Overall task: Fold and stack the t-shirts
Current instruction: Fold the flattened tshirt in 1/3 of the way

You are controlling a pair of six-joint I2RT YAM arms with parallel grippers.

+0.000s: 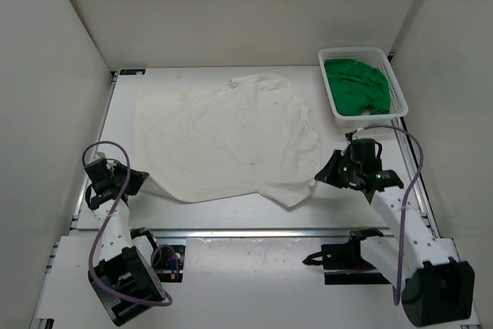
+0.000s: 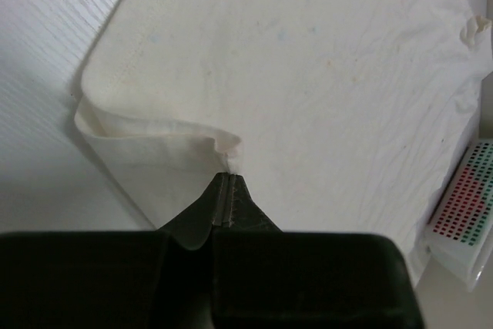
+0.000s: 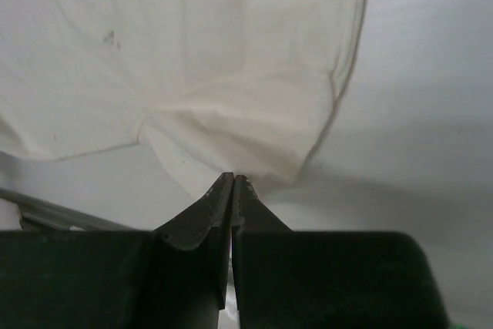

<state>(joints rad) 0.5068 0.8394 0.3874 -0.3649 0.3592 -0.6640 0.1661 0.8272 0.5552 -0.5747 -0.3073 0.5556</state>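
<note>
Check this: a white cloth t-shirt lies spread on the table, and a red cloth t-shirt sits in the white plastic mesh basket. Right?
No: the top external view shows a bright green cloth t-shirt in the white plastic mesh basket, not a red one. The rest stands.

Left tool (image 2: pixel 226 198) closed on raised folded edge of white t-shirt (image 2: pixel 308 75), mesh basket (image 2: pixel 466 221) at right

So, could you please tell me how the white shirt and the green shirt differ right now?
The white shirt lies spread open on the table; the green shirt sits bunched in the basket. The left claw and right claw pinch the white shirt; no claw touches the green shirt. Neither is folded.
</note>
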